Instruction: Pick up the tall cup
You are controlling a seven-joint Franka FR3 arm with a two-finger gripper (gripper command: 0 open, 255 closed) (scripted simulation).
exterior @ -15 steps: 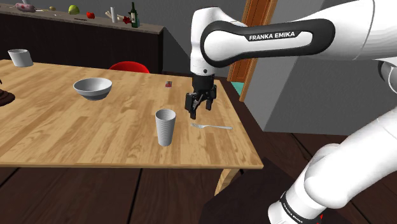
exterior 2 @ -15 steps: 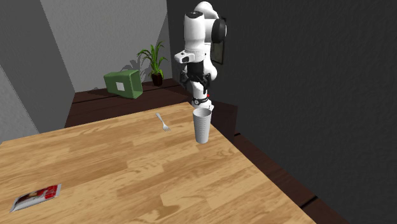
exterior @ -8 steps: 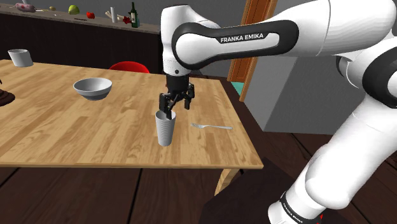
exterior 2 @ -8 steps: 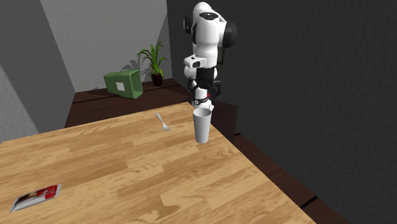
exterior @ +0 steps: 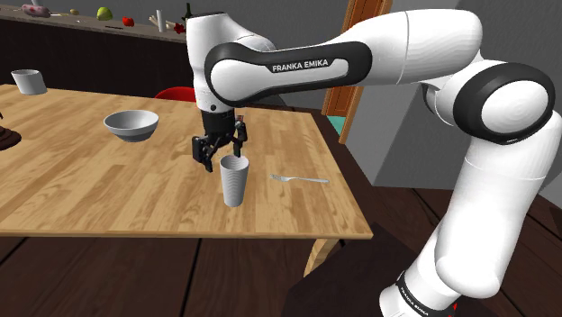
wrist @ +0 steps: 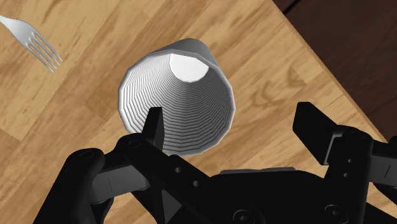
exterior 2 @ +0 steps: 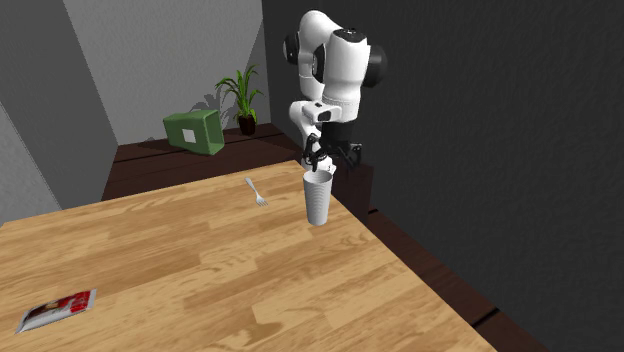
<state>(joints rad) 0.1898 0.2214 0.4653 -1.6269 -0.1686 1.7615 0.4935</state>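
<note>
The tall cup [exterior: 234,181] is pale grey and ribbed, standing upright near the wooden table's front edge. My black gripper [exterior: 219,155] hangs open just above its rim, a little toward the shoulder view's left. In the wrist view I look down into the cup [wrist: 177,95]. One finger [wrist: 153,127] lies over the cup's mouth and the other finger [wrist: 315,130] stands well outside it, over bare wood. Nothing is clasped. From the second exterior view the gripper [exterior 2: 328,160] sits right behind the cup's [exterior 2: 319,196] rim.
A fork [exterior: 302,179] lies on the table [exterior: 108,194] beside the cup toward the shoulder view's right. A grey bowl [exterior: 131,124] and a small cup [exterior: 28,81] stand farther left. A red packet [exterior 2: 57,310] lies far off. The table edge runs close to the cup.
The arm swung toward the shoulder view's left. The gripper went from above the fork side, across the cup's top, to just left of its rim. It stayed open.
</note>
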